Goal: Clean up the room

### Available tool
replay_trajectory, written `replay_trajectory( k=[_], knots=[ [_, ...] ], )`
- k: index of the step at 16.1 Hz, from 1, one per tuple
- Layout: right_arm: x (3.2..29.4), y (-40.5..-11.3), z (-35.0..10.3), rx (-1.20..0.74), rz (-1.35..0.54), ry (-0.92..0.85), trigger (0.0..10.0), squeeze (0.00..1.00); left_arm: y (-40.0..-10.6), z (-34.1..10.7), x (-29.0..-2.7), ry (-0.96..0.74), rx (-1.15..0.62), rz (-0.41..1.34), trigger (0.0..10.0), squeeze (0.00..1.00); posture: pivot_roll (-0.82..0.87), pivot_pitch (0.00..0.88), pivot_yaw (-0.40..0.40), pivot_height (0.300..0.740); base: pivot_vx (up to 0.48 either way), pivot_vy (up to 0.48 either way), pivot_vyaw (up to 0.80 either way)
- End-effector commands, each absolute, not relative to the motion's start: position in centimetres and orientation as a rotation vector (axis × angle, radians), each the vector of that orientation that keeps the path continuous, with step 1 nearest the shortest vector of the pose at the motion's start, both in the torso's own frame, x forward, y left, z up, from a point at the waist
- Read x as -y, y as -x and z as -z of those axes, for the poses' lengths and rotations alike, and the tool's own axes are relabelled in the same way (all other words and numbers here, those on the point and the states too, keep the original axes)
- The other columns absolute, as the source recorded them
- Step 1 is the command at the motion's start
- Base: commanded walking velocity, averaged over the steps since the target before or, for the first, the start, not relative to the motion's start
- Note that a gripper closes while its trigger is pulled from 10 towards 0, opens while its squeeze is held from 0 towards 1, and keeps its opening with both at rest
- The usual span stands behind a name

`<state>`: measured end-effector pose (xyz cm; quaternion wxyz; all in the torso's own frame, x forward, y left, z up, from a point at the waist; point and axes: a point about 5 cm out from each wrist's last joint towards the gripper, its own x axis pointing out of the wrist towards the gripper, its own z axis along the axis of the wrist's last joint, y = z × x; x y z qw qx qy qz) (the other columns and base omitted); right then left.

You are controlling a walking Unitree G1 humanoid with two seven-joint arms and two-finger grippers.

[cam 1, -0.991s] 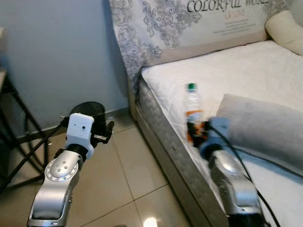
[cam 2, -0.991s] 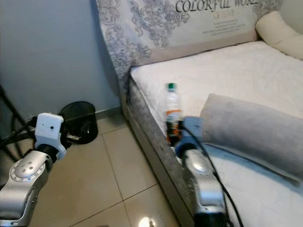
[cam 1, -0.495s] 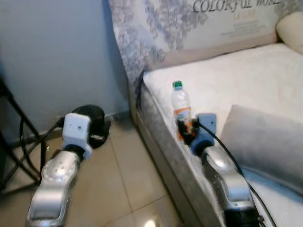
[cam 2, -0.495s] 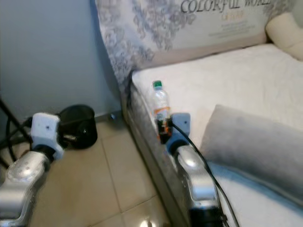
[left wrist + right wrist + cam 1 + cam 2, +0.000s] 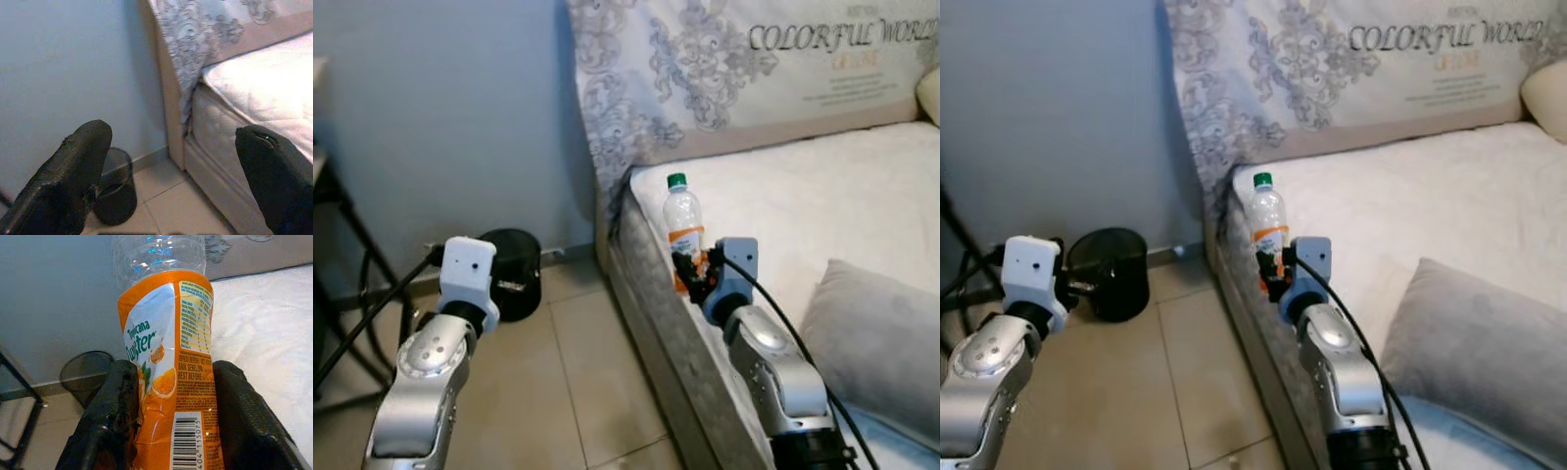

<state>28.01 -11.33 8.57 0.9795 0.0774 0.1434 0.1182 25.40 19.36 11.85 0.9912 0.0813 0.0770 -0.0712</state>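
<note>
The right gripper [image 5: 1271, 269] is clamping the bottle [image 5: 1269, 229] around its lower labelled section, and the bottle is standing upright over the near corner of the bed [image 5: 1449, 211], just inside the mattress edge. The step in hand appears to be carrying this bottle to the black wastebasket [image 5: 1111, 271] that is sitting on the tiled floor [image 5: 1195, 382] against the wall, beside the bed frame. To do it well, the bottle should be kept vertical and squeezed no harder than needed — the thin plastic is already creasing at the label in the right wrist view, and it is likely to buckle or slip under excess pressure. The arm needs to clear the mattress edge before swinging across toward the basket, and release should come only once the bottle is over the open rim. The left gripper [image 5: 171, 191] is hovering with its fingers spread wide apart, holding nothing, pointed toward the basket and the bed corner. The bottle itself is clear and looks empty — green cap, ribbed transparent shoulder, orange and white juice label with a barcode near the base.
</note>
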Motion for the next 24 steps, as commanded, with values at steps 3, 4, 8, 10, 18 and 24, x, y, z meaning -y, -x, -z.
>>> replay_trajectory(
  k=[3,4,8,10,18,24],
  knots=[
    [11.2,-28.2,-8.9,-0.272,-0.252,-0.138,10.0,0.0,-25.5,-12.2,-19.2,-0.188,-0.139,0.153,10.0,0.0,0.11,0.0,-0.019,0.74,0.369,0.0,0.0],
    [11.2,-28.2,-8.9,-0.268,-0.248,-0.128,10.0,0.0,-25.5,-12.1,-19.2,-0.2,-0.138,0.152,10.0,0.0,0.11,0.0,-0.021,0.74,0.341,0.0,0.8],
    [11.7,-28.3,-8.6,-0.26,-0.216,-0.111,10.0,0.0,-25.4,-12.1,-19.2,-0.215,-0.132,0.155,10.0,0.0,0.11,0.0,-0.024,0.74,0.334,0.0,0.0],
    [11.4,-28.1,-8.5,-0.257,-0.26,-0.095,10.0,0.0,-25.4,-12.1,-19.2,-0.218,-0.131,0.155,10.0,0.0,0.11,0.0,-0.026,0.74,0.336,0.0,0.0],
    [11.5,-28.1,-8.2,-0.263,-0.235,-0.124,10.0,0.0,-25.6,-12.3,-19.0,-0.233,-0.124,0.177,10.0,0.0,0.12,0.0,-0.018,0.74,0.336,0.0,0.5],
    [12.4,-28.0,-7.6,-0.286,-0.144,-0.166,10.0,0.0,-25.8,-12.5,-19.1,-0.242,-0.126,0.206,10.0,0.0,0.11,0.0,0.001,0.74,0.334,0.0,0.0]
  ],
)
